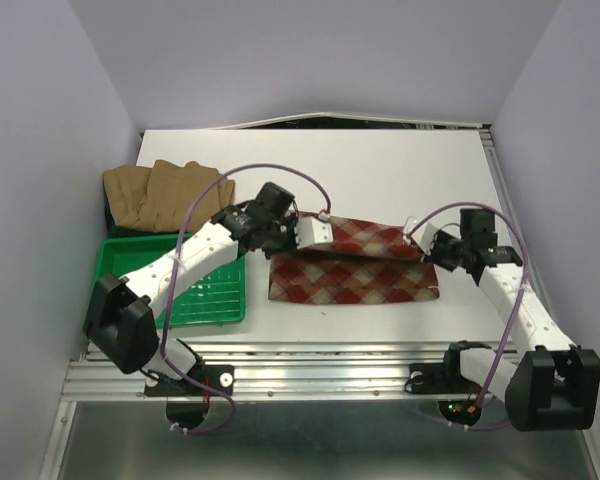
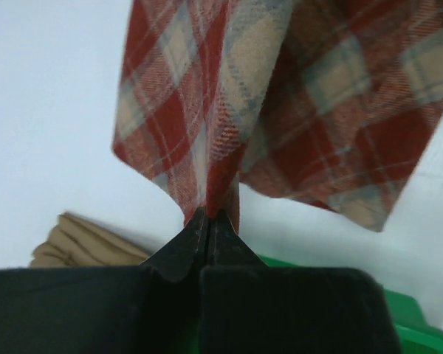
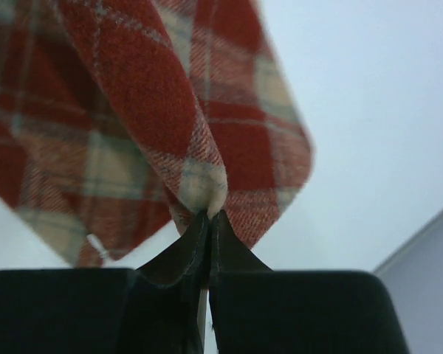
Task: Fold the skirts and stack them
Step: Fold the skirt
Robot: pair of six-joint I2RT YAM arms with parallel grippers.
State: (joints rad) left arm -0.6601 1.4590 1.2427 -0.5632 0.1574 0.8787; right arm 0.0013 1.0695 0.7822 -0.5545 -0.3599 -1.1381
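The soft, floppy plaid skirt [image 1: 355, 270] lies in the middle of the frame, and the left gripper [image 2: 209, 220] and right gripper [image 3: 209, 216] each pinch tight on an upper corner, good spots because light cloth sags.

Plaid skirt [image 2: 280, 110] tight in left hand [image 2: 209, 216] — tan skirts [image 2: 81, 240], green tray [image 2: 410, 330] behind.
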